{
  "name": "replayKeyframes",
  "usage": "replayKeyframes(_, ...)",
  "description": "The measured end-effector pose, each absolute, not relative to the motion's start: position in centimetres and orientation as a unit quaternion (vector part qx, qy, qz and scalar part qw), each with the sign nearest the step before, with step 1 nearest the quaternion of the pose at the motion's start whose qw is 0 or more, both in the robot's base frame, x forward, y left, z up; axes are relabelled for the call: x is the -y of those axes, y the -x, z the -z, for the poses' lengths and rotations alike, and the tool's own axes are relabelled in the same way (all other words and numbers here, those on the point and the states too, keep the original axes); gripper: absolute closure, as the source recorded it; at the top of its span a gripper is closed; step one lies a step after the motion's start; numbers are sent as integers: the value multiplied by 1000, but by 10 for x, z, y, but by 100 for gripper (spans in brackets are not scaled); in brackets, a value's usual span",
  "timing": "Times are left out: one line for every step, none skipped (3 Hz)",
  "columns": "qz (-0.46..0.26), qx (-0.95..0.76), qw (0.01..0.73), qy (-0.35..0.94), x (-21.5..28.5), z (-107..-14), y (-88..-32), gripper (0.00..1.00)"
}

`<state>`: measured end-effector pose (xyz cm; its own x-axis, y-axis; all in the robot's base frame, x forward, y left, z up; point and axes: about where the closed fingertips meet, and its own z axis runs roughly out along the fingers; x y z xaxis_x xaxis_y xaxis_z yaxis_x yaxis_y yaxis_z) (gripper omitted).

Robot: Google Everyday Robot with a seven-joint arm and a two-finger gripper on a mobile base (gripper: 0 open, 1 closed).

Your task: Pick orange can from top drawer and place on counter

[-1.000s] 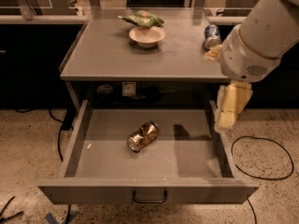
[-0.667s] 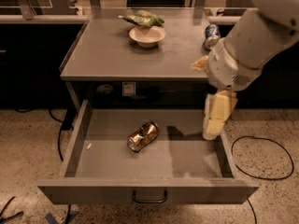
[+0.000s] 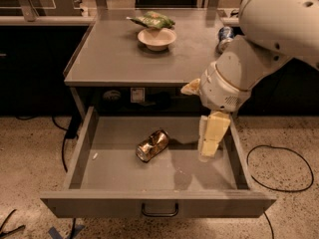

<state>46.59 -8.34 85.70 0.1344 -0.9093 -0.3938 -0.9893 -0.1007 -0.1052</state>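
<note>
The orange can point(image 3: 152, 145) lies on its side in the middle of the open top drawer point(image 3: 159, 203), tilted diagonally. My gripper point(image 3: 207, 155) hangs down from the large white arm point(image 3: 259, 49) inside the right part of the drawer. It is to the right of the can, apart from it and holding nothing. The grey counter point(image 3: 119, 59) is above the drawer, behind the can.
A white bowl point(image 3: 156, 38) with a green bag point(image 3: 152, 20) behind it stands at the back of the counter. A blue and silver can point(image 3: 225, 37) lies at the counter's right edge, partly behind the arm. Dark cables point(image 3: 279, 168) lie on the speckled floor on both sides.
The arm has swung left and down, bringing the gripper from the drawer's right wall further into the drawer and closer to the can. The can has not moved.
</note>
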Motion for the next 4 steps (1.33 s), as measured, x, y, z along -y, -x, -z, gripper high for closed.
replayKeyframes(-147, -632, 166, 743, 59, -837, -459, 0)
replayKeyframes(-170, -619, 154, 751, 36, -819, -452, 0)
replayKeyframes(-170, -619, 154, 751, 36, -819, -452, 0)
replayKeyframes(-156, -610, 160, 761, 32, -810, -453, 0)
